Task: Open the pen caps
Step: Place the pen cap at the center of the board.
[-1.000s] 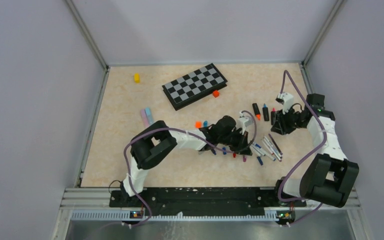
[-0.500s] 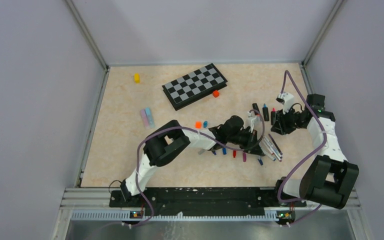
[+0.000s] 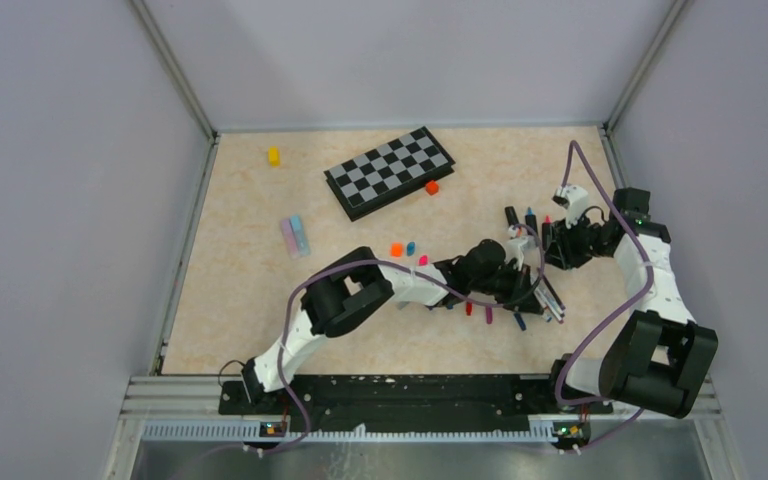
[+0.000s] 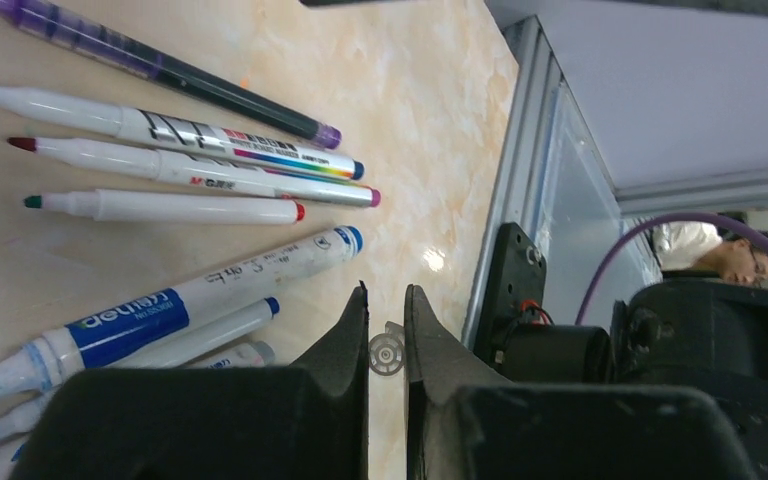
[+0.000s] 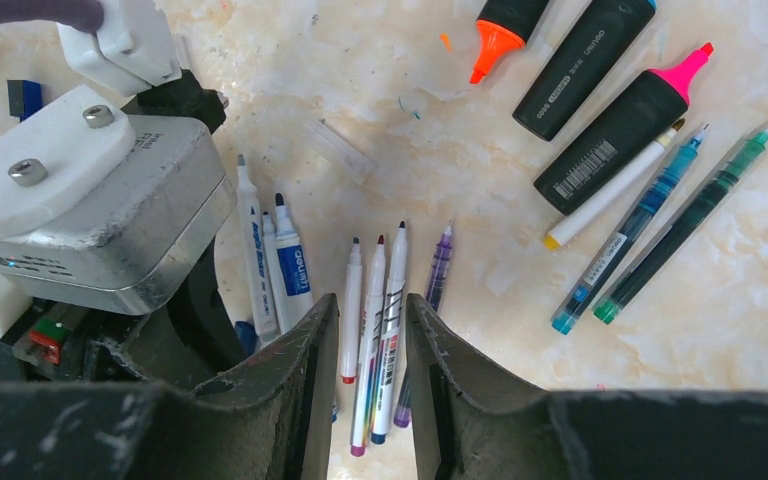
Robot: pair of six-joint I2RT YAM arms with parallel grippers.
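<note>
Several white-barrelled pens lie uncapped side by side, also in the right wrist view. My left gripper is low beside them, its fingers pinching a small clear cap seen end-on. My right gripper hovers open above the same pens with nothing between its fingers. Black highlighters lie uncapped further back. Another clear cap lies on the table. Loose caps sit to the left: orange, pink, red, purple.
A black-and-grey chessboard lies at the back, an orange block at its corner and a yellow block further left. Lilac and light blue blocks lie at the left. The metal side rail runs close to the pens.
My left arm has stretched to the right, across the group of pens. The right arm has stayed where it was.
</note>
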